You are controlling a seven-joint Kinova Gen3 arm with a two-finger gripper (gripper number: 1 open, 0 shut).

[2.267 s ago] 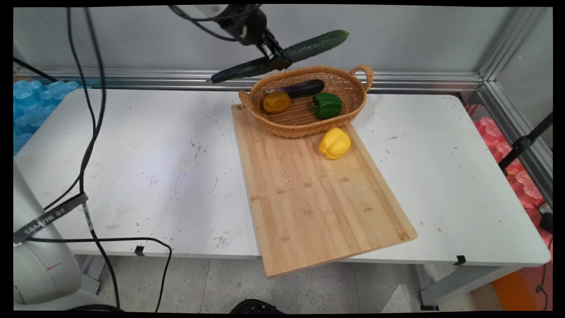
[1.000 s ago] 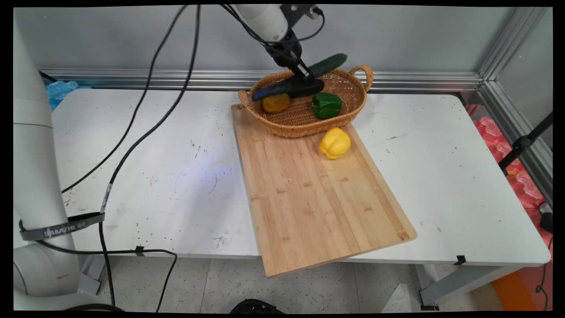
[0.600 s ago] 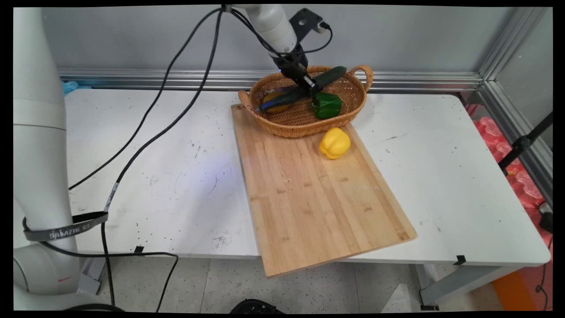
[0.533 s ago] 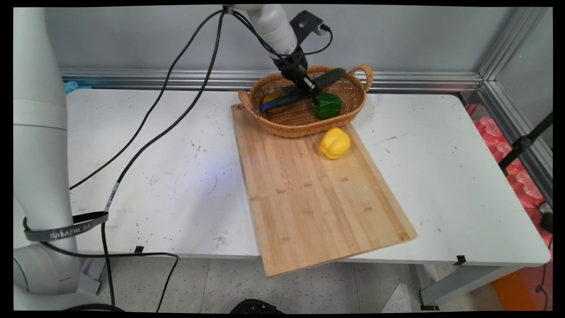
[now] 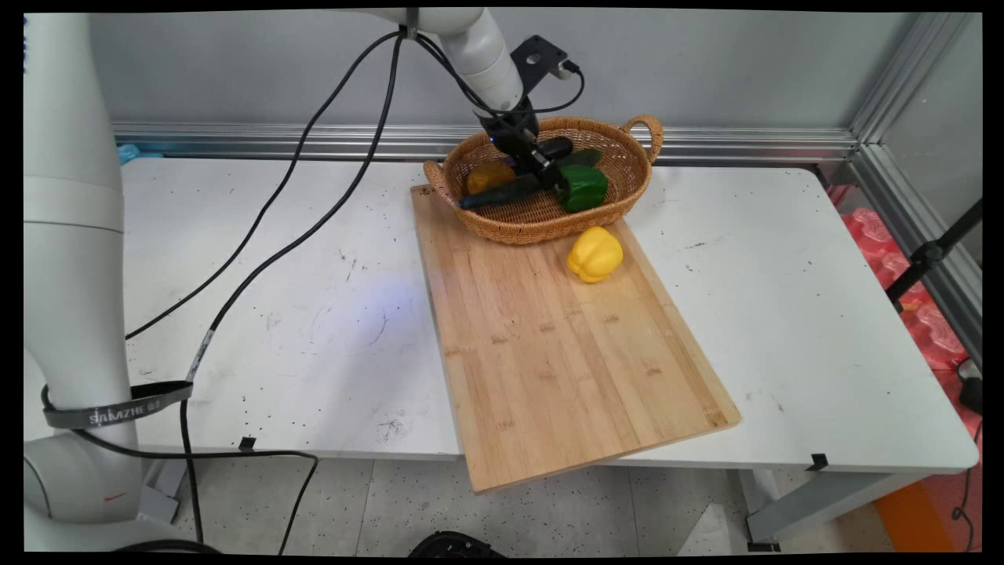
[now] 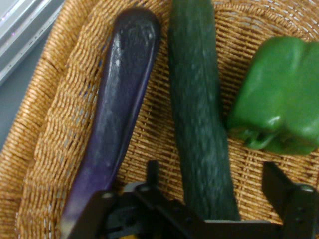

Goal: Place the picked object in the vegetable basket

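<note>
While the gripper hung low inside the basket, we saw its fingers spread apart around the cucumber, which lay on the weave between eggplant and green pepper.

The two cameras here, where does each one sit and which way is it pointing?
Main view: fixed above the table's near side, facing the back wall; shows the arm, cables and gripper in the basket.
Hand view: on the hand, looking down into the basket; shows the linkage and fingers.
Shared: cucumber, eggplant, green pepper.
</note>
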